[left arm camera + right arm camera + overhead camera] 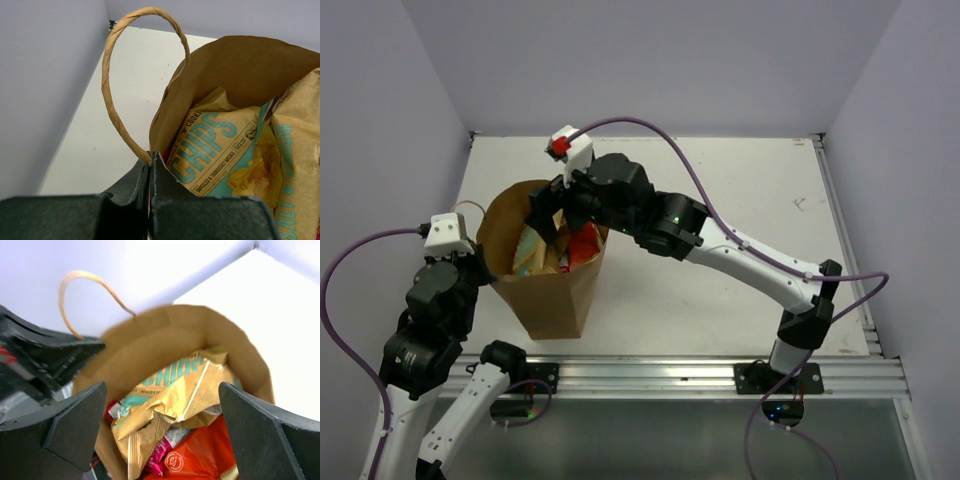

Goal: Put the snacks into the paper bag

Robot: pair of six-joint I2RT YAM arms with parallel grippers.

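Top external view has the paper bag point(555, 300) standing upright on the white desk point(750, 190), over toward the left edge and closer to the near edge than the far one, mouth wide open. The left gripper point(482, 265) sits at the bag's left rim. The left wrist view makes it pretty obvious: its jaws are pressed together with the brown paper of the rim pinched between them, right at the foot of one twine handle point(107, 85), which loops up free above the rim. The right gripper point(558, 220) hangs over the bag's mouth, its arm reaching in from the right side of the desk. From the right wrist camera its jaws are spread wide, one at each side of the picture, with nothing gripped between them. Snacks are down inside the bag. The tan packet point(220, 145) with big teal CHIPS lettering is crumpled on top of the pile and leans against the bag's inner wall. The orange packet point(200, 455) lies lower down beside it, and a strip of the magenta packet point(159, 450) pokes out between those two. There's also a small red-and-white scrap point(113, 409) at the edge of the pile that might be the red one, can't say for sure.
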